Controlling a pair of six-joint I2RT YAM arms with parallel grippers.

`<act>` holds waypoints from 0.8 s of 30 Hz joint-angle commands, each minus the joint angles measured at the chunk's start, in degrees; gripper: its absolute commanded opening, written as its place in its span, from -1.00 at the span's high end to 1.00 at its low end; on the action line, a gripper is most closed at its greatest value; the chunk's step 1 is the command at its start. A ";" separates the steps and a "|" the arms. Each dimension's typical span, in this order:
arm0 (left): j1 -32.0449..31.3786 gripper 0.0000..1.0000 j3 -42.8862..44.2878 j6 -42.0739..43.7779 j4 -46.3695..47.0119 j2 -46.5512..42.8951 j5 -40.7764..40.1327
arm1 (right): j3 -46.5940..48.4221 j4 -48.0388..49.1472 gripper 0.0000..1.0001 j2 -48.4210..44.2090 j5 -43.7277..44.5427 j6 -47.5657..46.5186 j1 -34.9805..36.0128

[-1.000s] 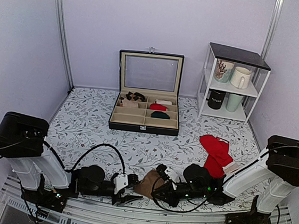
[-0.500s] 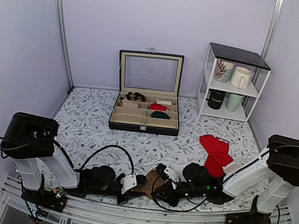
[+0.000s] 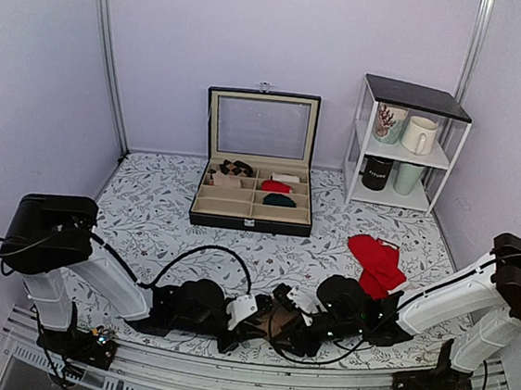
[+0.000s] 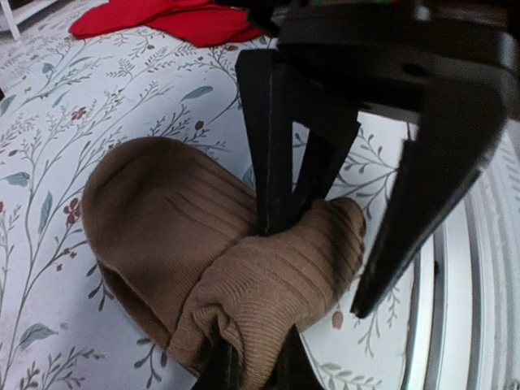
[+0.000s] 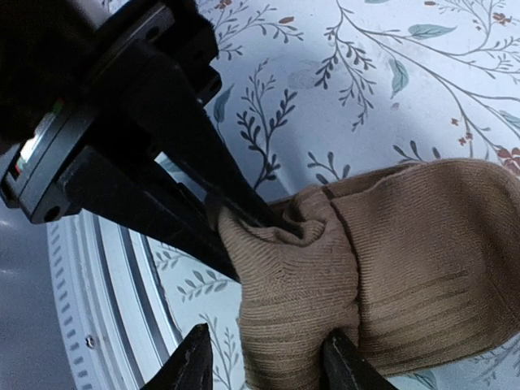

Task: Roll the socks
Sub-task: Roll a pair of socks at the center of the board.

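The socks [image 4: 171,236] are a tan ribbed bundle on the floral cloth near the table's front edge, with one end folded over into a thick cuff [image 5: 292,276]. My left gripper [image 4: 256,367] is shut on that cuff. In the right wrist view its black fingers [image 5: 236,203] pinch the fold from the upper left. My right gripper [image 5: 268,366] is open and straddles the same cuff: one fingertip touches the knit and the other hangs clear of it. From above, both grippers [image 3: 245,324] [image 3: 279,324] meet over the socks [image 3: 262,323], mostly hiding them.
Red socks [image 3: 379,263] lie on the cloth right of the grippers. An open compartment box [image 3: 251,215] with small rolls stands at the back centre. A white shelf [image 3: 404,145] with mugs is at the back right. The metal front rail [image 5: 97,276] runs close beside the socks.
My left arm has reached right to the socks and its gripper has closed on the cuff. The right gripper has opened its hold on the socks.
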 commanded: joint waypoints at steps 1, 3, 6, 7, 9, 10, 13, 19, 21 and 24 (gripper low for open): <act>0.58 1.00 3.31 -8.95 -23.09 5.72 14.04 | 0.61 -14.52 0.02 -5.98 10.81 -3.65 0.70; 1.94 1.00 3.66 -11.71 -25.54 6.09 16.64 | -0.10 -14.51 -0.03 -10.63 14.94 -5.20 0.72; 3.75 1.00 3.63 -15.11 -27.41 6.56 20.86 | -2.55 -12.29 -0.06 -16.41 18.12 -7.98 0.88; 4.31 1.00 3.66 -15.77 -27.96 6.76 22.35 | -3.64 -11.08 -0.07 -17.79 18.61 -8.92 1.22; 5.22 1.00 3.74 -16.85 -28.98 6.83 24.65 | -5.43 -8.70 -0.09 -19.83 19.76 -9.98 2.49; 5.38 1.00 3.86 -17.50 -29.55 6.81 25.45 | -6.04 -7.78 -0.09 -20.19 20.86 -10.55 3.38; 6.05 1.00 4.50 -17.76 -32.22 8.98 26.36 | -6.77 -5.59 -0.10 -19.66 21.96 -12.50 5.92; 7.20 1.00 5.16 -17.47 -33.42 9.28 27.18 | -4.34 -4.53 -0.11 -13.76 25.76 -11.73 11.97; 7.18 1.00 5.60 -17.31 -33.55 9.64 27.12 | -3.16 -4.95 -0.12 -11.39 27.64 -10.59 13.56; 7.23 1.00 6.03 -17.16 -33.59 10.28 27.28 | -2.51 -5.73 -0.12 -9.37 29.28 -8.64 14.17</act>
